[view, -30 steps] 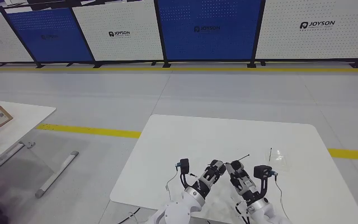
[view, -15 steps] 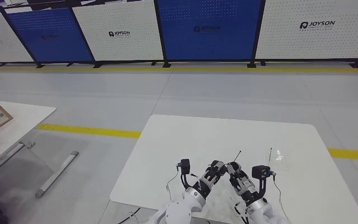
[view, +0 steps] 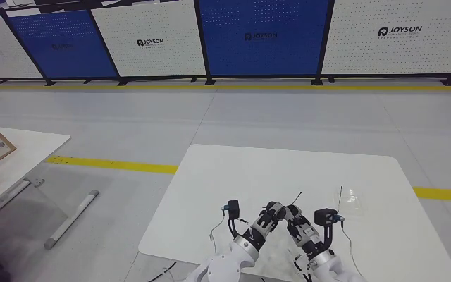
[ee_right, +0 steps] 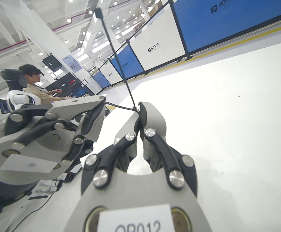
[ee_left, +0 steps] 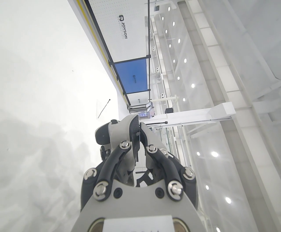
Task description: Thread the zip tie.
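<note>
Over the table's [view: 239,183] near edge, we've got left gripper [ee_left: 139,128] and right gripper [ee_right: 139,108] both pinching the black zip tie [ee_right: 113,55], close together so tail meets head.

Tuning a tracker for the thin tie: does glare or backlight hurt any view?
Top view: even light, zip tie a dark hairline against the table. Left wrist view: table glares white, spare zip tie stands out. Right wrist view: ceiling lamps shine behind the tie's upper end, yet it reads dark.
</note>
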